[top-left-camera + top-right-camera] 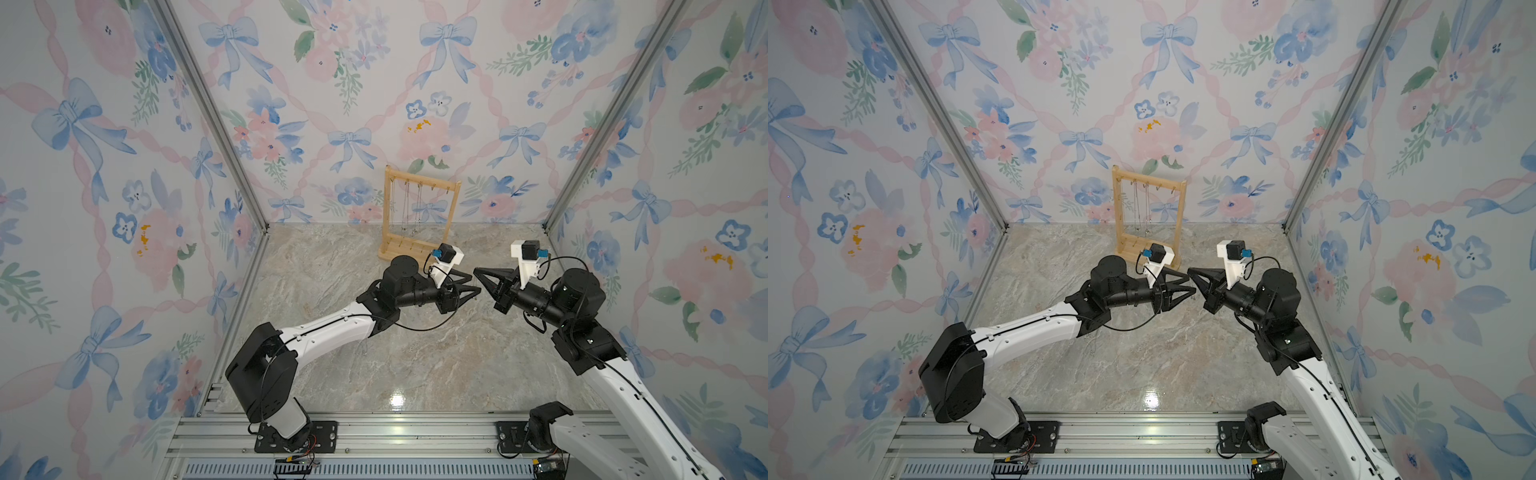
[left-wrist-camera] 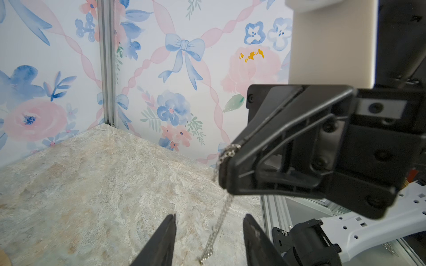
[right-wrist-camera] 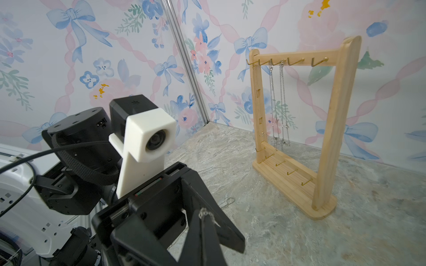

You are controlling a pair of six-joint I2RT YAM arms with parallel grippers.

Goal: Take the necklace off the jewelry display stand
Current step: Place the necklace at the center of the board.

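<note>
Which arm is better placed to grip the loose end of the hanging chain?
Left. The right claw is shut on the top of the chain, and the loose end hangs inside the open left claw.

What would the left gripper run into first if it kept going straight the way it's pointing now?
Probably the necklace, which hangs from the shut right gripper between the open fingers of the left gripper. Just beyond it are the right gripper's tips. Depth is hard to judge exactly.

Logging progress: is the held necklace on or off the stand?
Off: the necklace dangles from the shut right gripper, away from the jewelry display stand.
</note>
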